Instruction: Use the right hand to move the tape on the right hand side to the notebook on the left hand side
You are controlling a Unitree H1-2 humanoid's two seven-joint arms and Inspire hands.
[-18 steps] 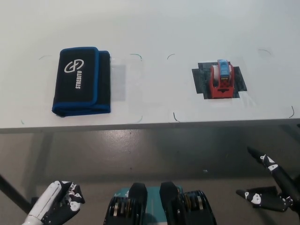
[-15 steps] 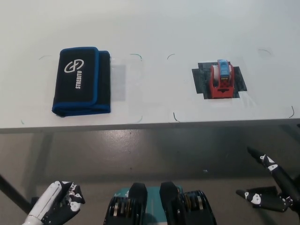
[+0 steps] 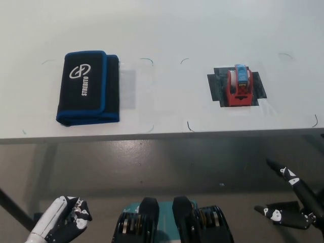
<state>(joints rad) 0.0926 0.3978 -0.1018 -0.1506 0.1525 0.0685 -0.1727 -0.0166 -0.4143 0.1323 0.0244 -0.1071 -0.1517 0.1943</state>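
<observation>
You are looking down on a white bench point(image 3: 167, 30) that fills the upper half of the view, its front edge running straight across the middle. A black mat point(image 3: 217, 86) lies flat on its right part. Thin dark pen marks point(image 3: 147, 60) are scattered over the surface as short curved corner strokes. Below the edge you see a grey floor point(image 3: 152, 167), and a dark bench leg point(image 3: 12, 208) slants at the lower left.

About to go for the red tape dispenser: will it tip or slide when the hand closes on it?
The red tape dispenser looks small and plastic, so probably light; a sideways nudge may slide it off its black mat. It stands narrow and upright, so it may tip. Its shell looks rigid enough to grip.
</observation>
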